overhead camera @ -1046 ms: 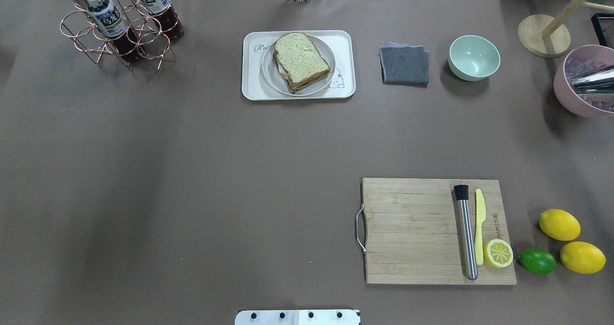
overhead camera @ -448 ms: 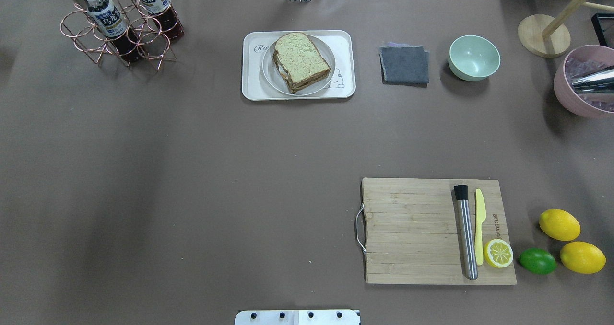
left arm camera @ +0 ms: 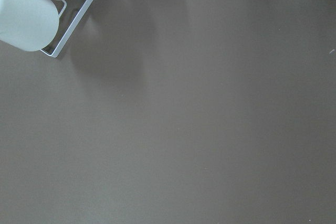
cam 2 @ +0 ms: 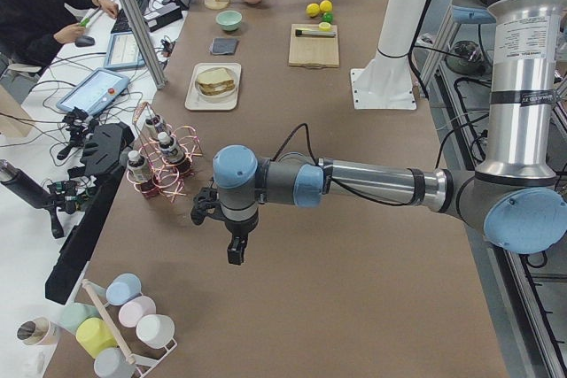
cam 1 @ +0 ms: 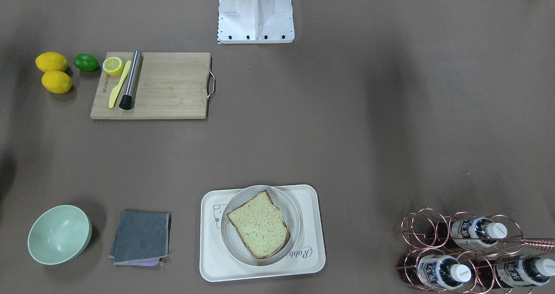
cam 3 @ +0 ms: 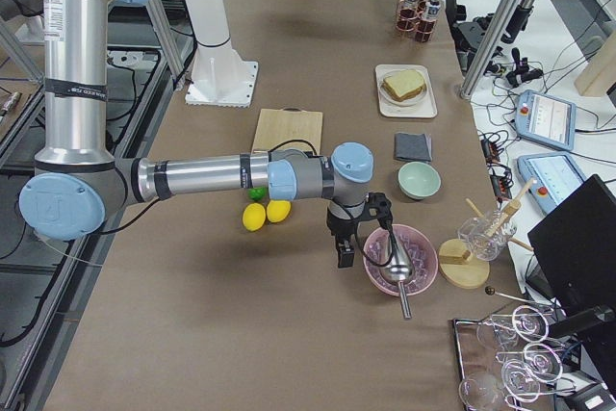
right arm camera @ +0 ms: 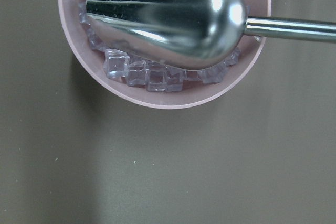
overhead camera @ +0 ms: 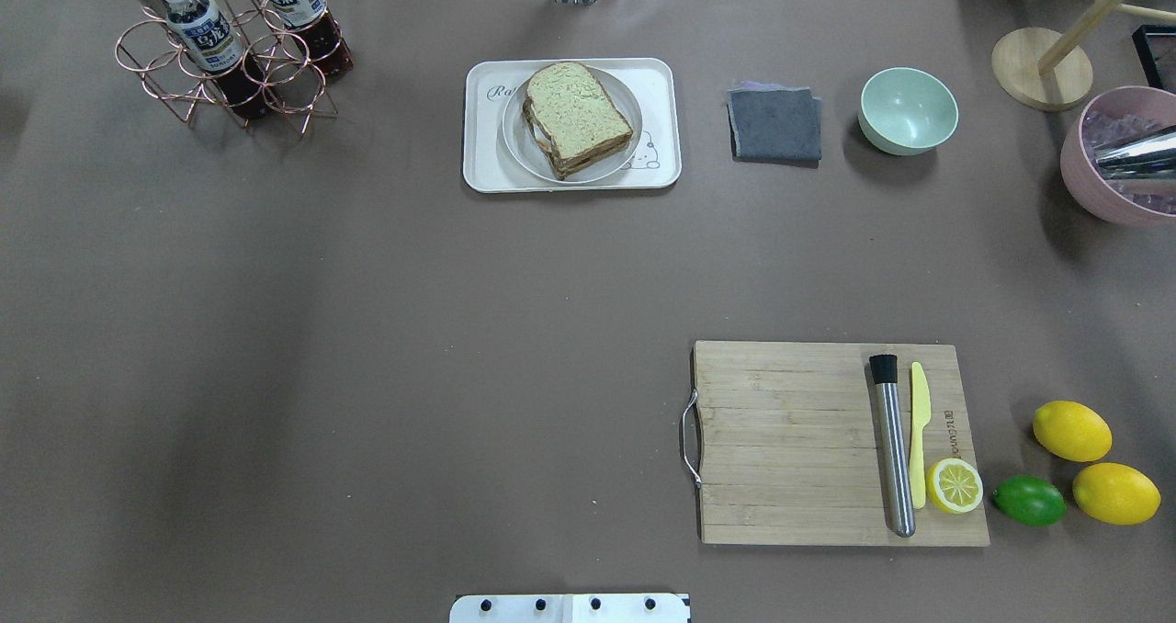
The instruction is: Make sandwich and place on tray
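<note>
—Comparing the overhead view with the one from a second ago, do you find any change on the bench (overhead camera: pixel 367 329)?

—No, I find none. The sandwich (overhead camera: pixel 577 118) lies on its round plate (overhead camera: pixel 513 141), and the plate sits inside the tray (overhead camera: pixel 480 168) at the far side of the bench, exactly as before. The cutting board (overhead camera: pixel 790 439), the lemons (overhead camera: pixel 1070 430) and the bottle rack (overhead camera: pixel 225 53) also kept their places.

—What does this mean for the task?

—I judge that it is finished, or very nearly. The two slices are stacked, a bit of white filling shows at the edge between them, and all of it rests on the tray. Nothing seems left to carry.

—And the arms?

—Both are well apart from the tray. The left end effector (cam 2: pixel 233 252) hangs over bare bench, near the bottle rack. Its wrist camera shows only brown surface and two pale cups on a rack in one corner. The right end effector (cam 3: pixel 344 255) hangs just beside the pink bowl (right arm camera: pixel 157 100) of ice cubes, where a metal scoop (right arm camera: pixel 163 19) lies.

—Are the end effectors wide or narrow?

—I cannot tell. They appear only in the two side views, and no fingers come into the wrist pictures.
</note>
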You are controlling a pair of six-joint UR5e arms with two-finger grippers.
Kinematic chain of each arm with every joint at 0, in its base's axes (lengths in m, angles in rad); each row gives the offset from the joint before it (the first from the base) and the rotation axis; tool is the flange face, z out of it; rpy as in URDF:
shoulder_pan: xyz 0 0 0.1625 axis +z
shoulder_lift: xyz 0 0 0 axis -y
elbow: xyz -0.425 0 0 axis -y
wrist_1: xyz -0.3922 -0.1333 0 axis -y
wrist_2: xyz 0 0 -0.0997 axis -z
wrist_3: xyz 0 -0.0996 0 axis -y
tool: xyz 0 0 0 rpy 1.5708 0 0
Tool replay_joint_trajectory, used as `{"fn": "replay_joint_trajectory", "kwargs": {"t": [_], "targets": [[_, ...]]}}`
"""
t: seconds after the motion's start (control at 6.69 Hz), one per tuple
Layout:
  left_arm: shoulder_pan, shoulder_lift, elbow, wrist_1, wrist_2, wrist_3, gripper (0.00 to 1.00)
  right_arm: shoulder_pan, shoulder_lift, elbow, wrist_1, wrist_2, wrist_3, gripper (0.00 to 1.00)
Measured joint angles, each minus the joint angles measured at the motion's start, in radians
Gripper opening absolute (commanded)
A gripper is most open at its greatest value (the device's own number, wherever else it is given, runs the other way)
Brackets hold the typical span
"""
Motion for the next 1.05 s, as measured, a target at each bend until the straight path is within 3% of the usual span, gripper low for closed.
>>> {"fn": "replay_joint_trajectory", "kwargs": {"t": [1.05], "targets": [[-0.005,-0.017,0.0,0.01,-0.039,-0.002,0.98,0.044,-0.003,0.001,-0.001,0.081,-0.001,1.0]]}}
